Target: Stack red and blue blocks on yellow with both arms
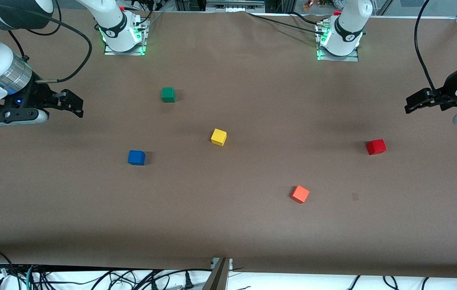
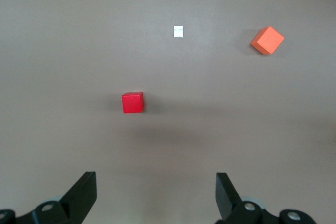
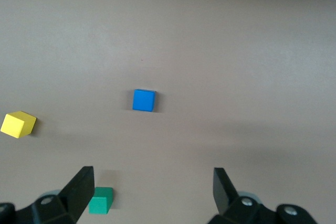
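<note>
The left gripper [image 2: 155,195] hung wide open over the table near the red block [image 1: 376,146]. The right gripper [image 3: 152,195], also wide open, hung near the blue block [image 1: 136,157]; the yellow block [image 1: 219,137] sat between them.

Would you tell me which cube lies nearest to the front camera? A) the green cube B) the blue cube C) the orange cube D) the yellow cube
C: the orange cube sits lowest in the front view, below the blue cube, the red cube, the yellow cube and the green cube.
</note>
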`<action>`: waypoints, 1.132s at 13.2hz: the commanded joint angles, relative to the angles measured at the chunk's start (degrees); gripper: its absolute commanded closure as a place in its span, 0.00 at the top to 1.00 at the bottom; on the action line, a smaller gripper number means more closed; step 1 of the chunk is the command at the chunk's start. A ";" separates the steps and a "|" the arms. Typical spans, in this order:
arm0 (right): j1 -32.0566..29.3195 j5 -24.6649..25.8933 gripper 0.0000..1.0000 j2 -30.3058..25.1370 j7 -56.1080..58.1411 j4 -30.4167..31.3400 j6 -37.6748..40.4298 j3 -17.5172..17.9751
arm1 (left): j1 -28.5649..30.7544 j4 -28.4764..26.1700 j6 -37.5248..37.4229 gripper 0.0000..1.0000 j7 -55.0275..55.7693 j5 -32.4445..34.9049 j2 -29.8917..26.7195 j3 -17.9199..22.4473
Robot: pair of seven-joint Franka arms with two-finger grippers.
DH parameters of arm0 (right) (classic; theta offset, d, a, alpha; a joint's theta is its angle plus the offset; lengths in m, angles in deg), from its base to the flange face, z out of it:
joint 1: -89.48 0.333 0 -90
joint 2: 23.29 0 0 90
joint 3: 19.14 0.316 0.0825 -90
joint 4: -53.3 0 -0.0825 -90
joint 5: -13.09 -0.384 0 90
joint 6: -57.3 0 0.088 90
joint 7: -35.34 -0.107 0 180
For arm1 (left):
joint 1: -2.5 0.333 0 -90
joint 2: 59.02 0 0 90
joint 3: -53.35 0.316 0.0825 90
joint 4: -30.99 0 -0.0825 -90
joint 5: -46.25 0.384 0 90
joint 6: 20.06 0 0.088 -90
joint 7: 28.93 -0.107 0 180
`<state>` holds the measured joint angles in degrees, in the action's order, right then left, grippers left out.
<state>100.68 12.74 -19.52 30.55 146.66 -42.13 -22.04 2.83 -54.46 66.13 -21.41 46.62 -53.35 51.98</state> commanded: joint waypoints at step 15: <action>-0.03 0.44 1.00 -0.16 -3.04 -1.42 1.17 0.35 | 0.29 1.95 -0.76 1.00 -1.11 1.21 1.79 -0.30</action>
<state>100.78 12.74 -19.48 28.61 146.01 -41.12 -22.01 2.83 -54.37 66.13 -21.41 46.62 -52.91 51.97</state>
